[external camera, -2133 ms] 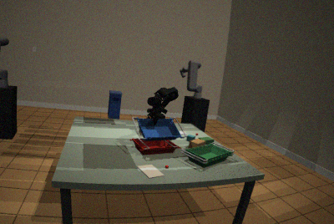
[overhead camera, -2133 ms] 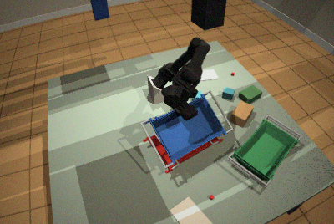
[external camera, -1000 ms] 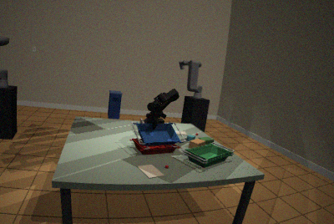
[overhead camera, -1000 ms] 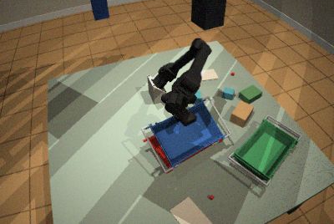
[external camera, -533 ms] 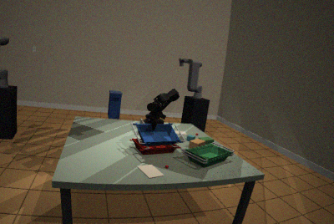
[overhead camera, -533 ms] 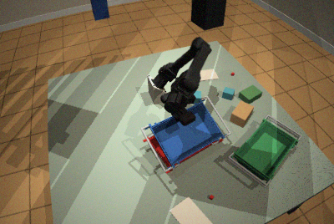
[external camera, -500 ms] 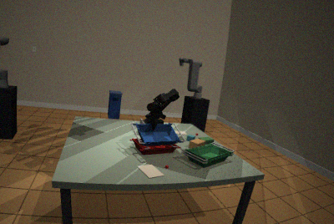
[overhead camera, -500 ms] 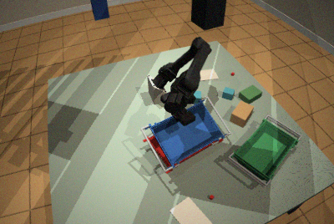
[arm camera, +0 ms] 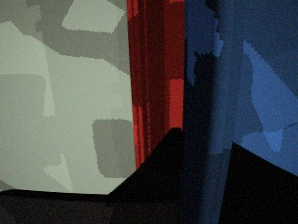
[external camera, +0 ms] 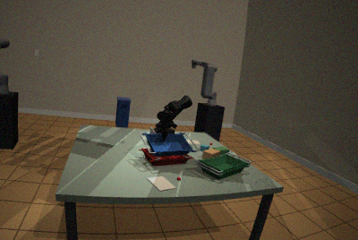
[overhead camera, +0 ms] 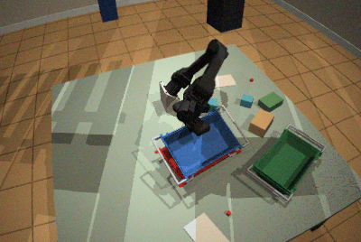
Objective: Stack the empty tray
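Observation:
The blue tray (overhead camera: pixel 200 146) (external camera: pixel 167 144) is empty, and its wire bars (overhead camera: pixel 167 161) stick out at its ends. My gripper (overhead camera: pixel 198 128) (external camera: pixel 166 136) (arm camera: pixel 188 137) is shut on its far long wall. The blue tray is over the red tray (overhead camera: pixel 169 161) (external camera: pixel 166 158) (arm camera: pixel 156 65), which stands on the table, and looks tipped down toward the exterior camera. Whether the two trays touch, I cannot tell. The red tray's inside and its blocks are mostly hidden beneath the blue one. The position of the red tray's own bars is not clear.
A green tray (overhead camera: pixel 286 162) (external camera: pixel 224 165) with wire bars stands to the right. An orange block (overhead camera: pixel 262 122), a green block (overhead camera: pixel 271 101) and a small blue block (overhead camera: pixel 246 100) lie behind it. A pale card (overhead camera: pixel 205 229) (external camera: pixel 161 184) lies near the front.

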`<state>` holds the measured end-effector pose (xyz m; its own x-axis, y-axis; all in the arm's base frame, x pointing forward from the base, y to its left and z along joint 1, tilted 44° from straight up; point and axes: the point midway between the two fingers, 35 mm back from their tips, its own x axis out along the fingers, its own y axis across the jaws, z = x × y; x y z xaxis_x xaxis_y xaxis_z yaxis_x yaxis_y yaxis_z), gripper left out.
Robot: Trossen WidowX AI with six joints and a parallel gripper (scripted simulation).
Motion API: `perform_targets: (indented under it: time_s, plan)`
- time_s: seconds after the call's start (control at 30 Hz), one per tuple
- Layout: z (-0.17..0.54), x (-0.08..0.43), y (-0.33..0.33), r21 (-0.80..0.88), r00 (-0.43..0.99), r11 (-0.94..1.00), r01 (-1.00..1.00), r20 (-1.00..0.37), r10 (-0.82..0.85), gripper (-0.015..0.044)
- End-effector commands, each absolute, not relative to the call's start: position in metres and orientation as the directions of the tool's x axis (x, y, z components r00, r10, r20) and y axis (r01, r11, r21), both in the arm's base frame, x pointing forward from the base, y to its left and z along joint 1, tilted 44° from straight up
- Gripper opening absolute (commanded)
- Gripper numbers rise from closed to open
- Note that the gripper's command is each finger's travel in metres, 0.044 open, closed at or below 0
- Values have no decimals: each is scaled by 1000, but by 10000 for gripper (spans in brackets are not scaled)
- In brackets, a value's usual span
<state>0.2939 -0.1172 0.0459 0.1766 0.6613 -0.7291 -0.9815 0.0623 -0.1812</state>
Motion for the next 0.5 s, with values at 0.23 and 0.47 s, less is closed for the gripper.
perform_targets:
  time_s: [0.23, 0.47]
  plan:
    - [38, 289, -110, -169, 161, 53, -984, -731, 663, 0]
    - [35, 287, -107, -169, 161, 53, -984, -731, 663, 0]
